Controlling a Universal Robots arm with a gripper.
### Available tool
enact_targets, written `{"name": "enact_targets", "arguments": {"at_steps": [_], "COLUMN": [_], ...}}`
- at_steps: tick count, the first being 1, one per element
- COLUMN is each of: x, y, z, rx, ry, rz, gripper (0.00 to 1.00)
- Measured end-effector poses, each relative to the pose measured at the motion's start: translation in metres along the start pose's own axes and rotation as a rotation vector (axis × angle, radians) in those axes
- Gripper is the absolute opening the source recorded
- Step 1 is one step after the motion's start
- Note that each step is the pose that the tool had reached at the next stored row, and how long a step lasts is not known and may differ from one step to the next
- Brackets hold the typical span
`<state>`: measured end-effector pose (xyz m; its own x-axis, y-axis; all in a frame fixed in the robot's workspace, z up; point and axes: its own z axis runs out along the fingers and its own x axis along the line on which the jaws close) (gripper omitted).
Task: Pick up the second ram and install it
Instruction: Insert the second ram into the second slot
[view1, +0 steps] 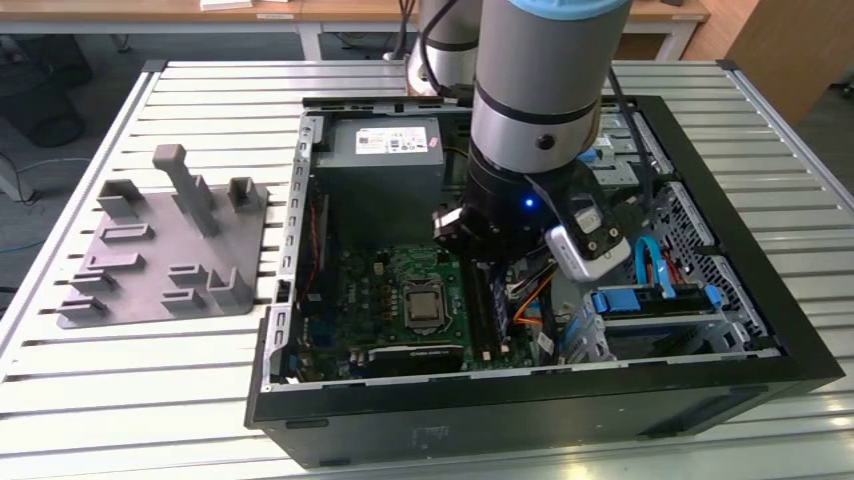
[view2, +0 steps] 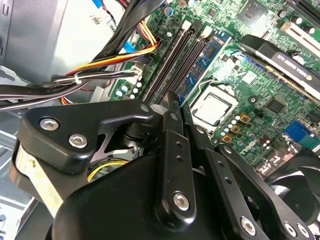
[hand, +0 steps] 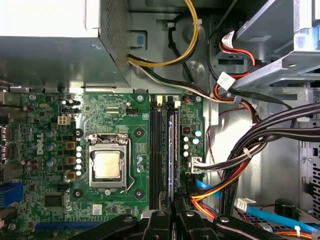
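Inside open computer case (on slatted surface): second ram seated edge-down on motherboard; gripper at its end, fingers narrow, tips together.

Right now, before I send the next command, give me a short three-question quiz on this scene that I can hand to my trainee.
1. True or false: the grey fixture plate lies inside the computer case.
2. In the first wrist view, the gripper is nearest to: A) the power supply, B) the memory slots, C) the processor socket.
3. Fill in: in the second wrist view, the ram stick along the slots has a ____ board.

Key:
1. False. It lies on the slatted table, to the exterior view's left of the case.
2. B
3. Blue
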<state>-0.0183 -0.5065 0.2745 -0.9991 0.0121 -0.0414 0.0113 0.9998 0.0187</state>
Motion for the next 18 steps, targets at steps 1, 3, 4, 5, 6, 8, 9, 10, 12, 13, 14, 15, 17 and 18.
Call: {"name": "enact_targets", "arguments": {"at_steps": [1,3,4,5,6,8,9,10,12,13,14,15,17,18], "x": [0.0,0.0001,0.0001,0.0001,0.0001,0.0002,0.0002,0.0002,0.0002,0.0002,0.0003,0.0003,0.0004,0.0004], "y": [0.0,0.0,0.0,0.0,-0.0001,-0.0001,-0.0001,-0.0001,-0.0001,-0.0001,-0.0001,-0.0001,0.0002,0.0007], "z": [0.0006,0.0017,0.0023,0.0029,0.0033,0.004,0.0043,0.0047,0.0053,0.006,0.0067,0.0073,0.009,0.0098], "rx": [-0.0001,0.0,-0.0001,-0.0001,0.0,0.0002,0.0001,0.0,-0.0001,-0.0004,-0.0002,-0.0001,0.0,-0.0004], "ry": [0.0,0.0,0.0,0.0,0.0,0.0001,0.0001,0.0,0.0,-0.0001,-0.0001,0.0,0.0,0.0], "rz": [0.0,0.0,0.0,0.0,0.0,0.0,0.0,0.0,0.0,0.0,0.0,0.0,0.0,0.0], "gripper": [0.14,0.14,0.14,0.14,0.14,0.14,0.14,0.14,0.14,0.14,0.14,0.14,0.14,0.14]}}
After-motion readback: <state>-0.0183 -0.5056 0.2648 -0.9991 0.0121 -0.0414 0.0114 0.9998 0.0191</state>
